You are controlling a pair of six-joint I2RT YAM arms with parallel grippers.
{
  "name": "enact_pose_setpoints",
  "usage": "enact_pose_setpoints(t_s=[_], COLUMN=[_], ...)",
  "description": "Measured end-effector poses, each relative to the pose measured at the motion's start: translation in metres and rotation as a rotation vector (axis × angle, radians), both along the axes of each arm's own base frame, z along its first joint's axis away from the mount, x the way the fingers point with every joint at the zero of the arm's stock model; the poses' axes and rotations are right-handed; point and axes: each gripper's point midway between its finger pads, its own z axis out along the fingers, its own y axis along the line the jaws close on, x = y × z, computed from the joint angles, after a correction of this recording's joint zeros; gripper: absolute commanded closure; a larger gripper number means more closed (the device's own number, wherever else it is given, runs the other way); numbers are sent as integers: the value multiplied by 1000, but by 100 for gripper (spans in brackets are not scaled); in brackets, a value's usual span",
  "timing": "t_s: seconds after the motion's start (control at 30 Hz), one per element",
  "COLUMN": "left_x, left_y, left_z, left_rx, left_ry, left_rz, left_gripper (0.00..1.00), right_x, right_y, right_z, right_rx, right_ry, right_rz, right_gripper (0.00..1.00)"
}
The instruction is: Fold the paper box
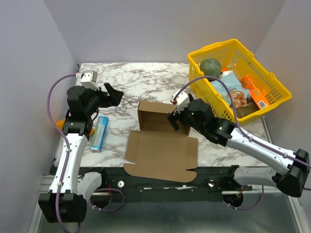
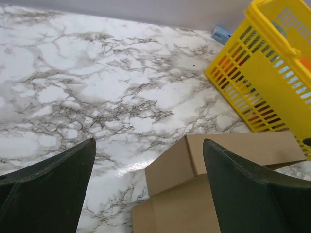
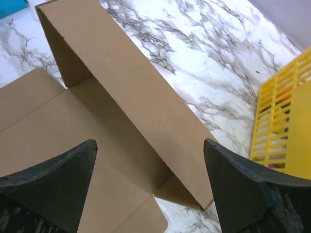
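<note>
So the white-and-grey marble-pattern tabletop (image 1: 146, 82) takes up most of the scene. The plain brown cardboard paper box (image 1: 160, 150) sits near the middle front. Most of it lies flat, one long back panel stands upright, and the near flaps hang over the front edge. The yellow plastic basket (image 1: 212, 47) with stuff in it is off at the far right corner. The right gripper (image 1: 175, 121) is at the right end of that upright panel, fingers spread wide, nothing held. The left gripper (image 1: 114, 94) hovers left of the box, jaws apart too. A small blue-green carton (image 1: 99, 133) lies flat at the left.
</note>
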Motion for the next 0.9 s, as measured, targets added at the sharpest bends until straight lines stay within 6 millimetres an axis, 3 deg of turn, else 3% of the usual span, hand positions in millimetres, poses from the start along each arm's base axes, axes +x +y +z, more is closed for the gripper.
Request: enact_pose_setpoints(t_s=[0.1, 0.23, 0.4, 0.7, 0.8, 0.83, 0.9], left_x=[8, 7, -3, -4, -4, -4, -4], left_y=[12, 20, 23, 25, 25, 25, 25], left_z=[-20, -31, -34, -33, -33, -33, -33], left_rx=[11, 38, 68, 76, 75, 75, 75], left_ry=[53, 80, 65, 59, 59, 59, 58], left_rz=[25, 41, 47, 53, 53, 53, 53], left_gripper=[1, 1, 1, 1, 1, 1, 1], right_x=[0, -1, 16, 51, 56, 58, 60], right_y=[15, 31, 31, 24, 27, 28, 28], right_z=[-8, -24, -30, -31, -36, -38, -40], right_rx=[-44, -129, -201, -309, -341, -349, -366], right_ry=[-7, -24, -99, -234, -252, -258, -268], right_rz=[50, 91, 16, -132, -133, -133, -135], right_gripper=[3, 6, 13, 24, 32, 41, 49])
